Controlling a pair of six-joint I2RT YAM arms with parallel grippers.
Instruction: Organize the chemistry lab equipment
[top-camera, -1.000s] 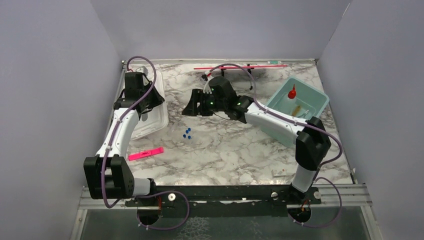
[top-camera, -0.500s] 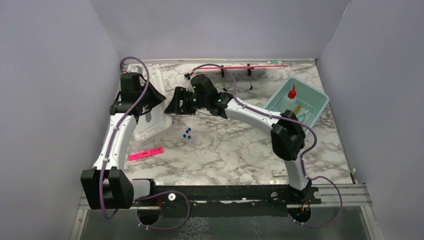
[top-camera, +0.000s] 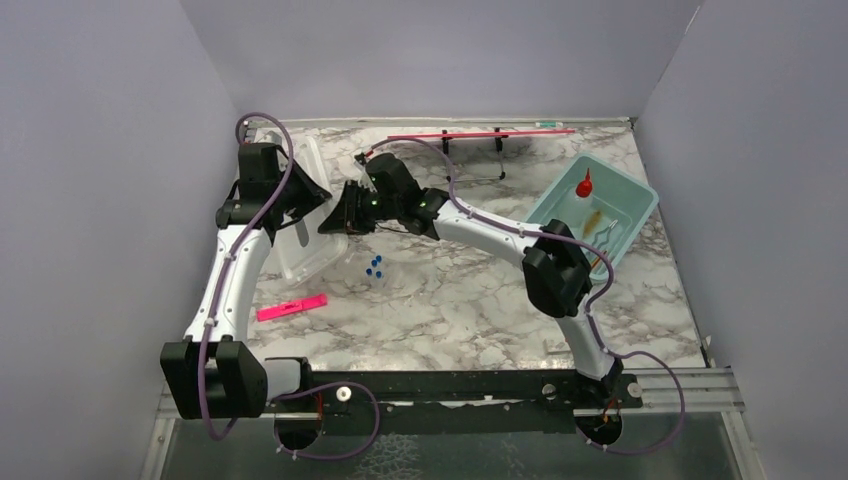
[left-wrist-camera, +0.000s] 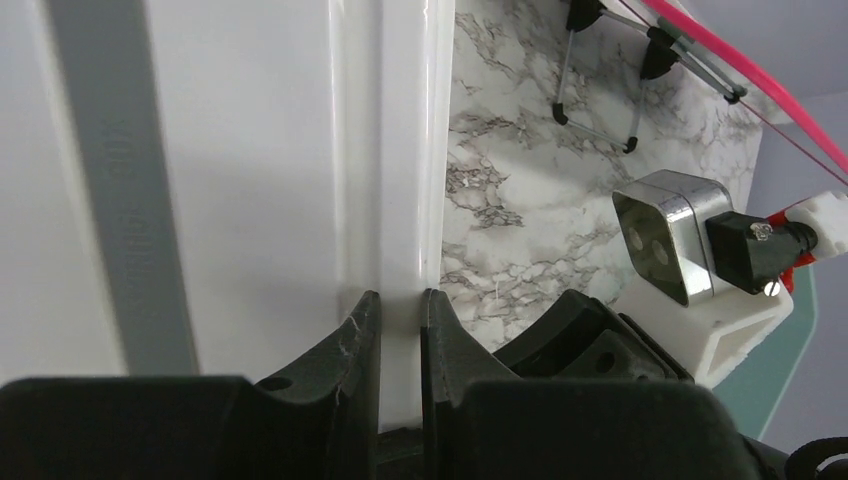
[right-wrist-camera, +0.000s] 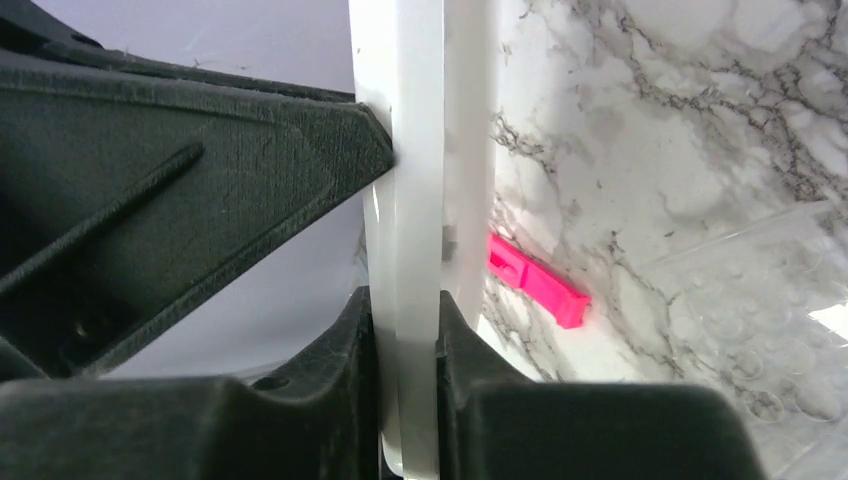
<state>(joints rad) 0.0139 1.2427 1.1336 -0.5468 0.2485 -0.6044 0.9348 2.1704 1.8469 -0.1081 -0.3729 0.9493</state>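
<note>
1. At the far left, the left gripper (left-wrist-camera: 398, 300) has its jaws pinched on the raised rim of the white plastic tray (left-wrist-camera: 250, 150), which sits tilted by the left wall.
2. Just beside it, the right gripper (right-wrist-camera: 405, 300) pinches the same rim from the other side. We judge the tray stiff and light but glossy, so the rim is the surest hold.
3. The blue-capped clear tubes (top-camera: 374, 267) stand upright in a clear plastic rack on the marble table (top-camera: 450, 300), near the tray but apart from it. They look light and smooth, so we would take one across the barrel under its cap.
4. At the right, the teal plastic bin (top-camera: 625, 177) holds the small red squeeze bulb with a pointed tip and the bristly tan brush (top-camera: 593, 220). The bulb is probably soft-walled and needs a gentle grip.
5. We can read no writing. Faint marks on the tray's grey band may be moulded lettering, too blurred to tell.
</note>
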